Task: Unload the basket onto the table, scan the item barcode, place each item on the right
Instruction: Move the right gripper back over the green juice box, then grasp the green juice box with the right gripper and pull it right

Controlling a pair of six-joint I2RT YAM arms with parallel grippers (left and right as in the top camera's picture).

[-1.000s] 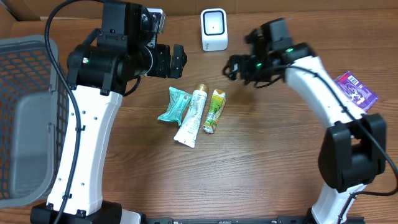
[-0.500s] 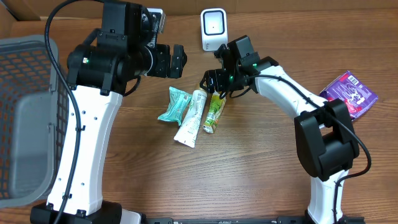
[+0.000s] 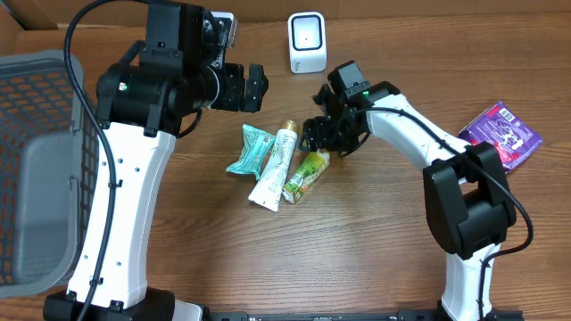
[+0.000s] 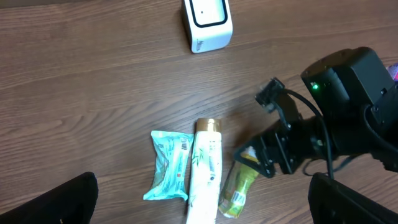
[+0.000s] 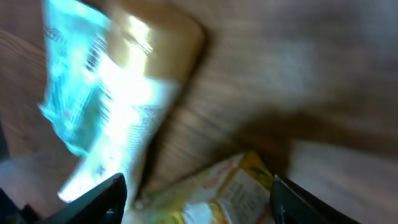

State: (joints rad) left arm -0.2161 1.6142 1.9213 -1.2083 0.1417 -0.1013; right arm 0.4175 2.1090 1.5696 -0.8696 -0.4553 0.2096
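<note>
With the yellow-green foil pouch (image 3: 303, 176) at frame centre and the right gripper (image 3: 319, 144) standing part-open astride its upper end, close squarely before lifting toward the white box-shaped scanner (image 3: 307, 42); the left gripper (image 3: 245, 86) gapes empty.

Left arm (image 3: 134, 196) upright, left fingers (image 4: 56, 199) spread wide, right arm (image 3: 415, 111) stretched inward, right fingers (image 5: 93, 199) apart, angled downward

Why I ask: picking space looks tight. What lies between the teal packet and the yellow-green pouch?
The white tube, between teal packet and yellow-green pouch; plain in the overhead view.
</note>
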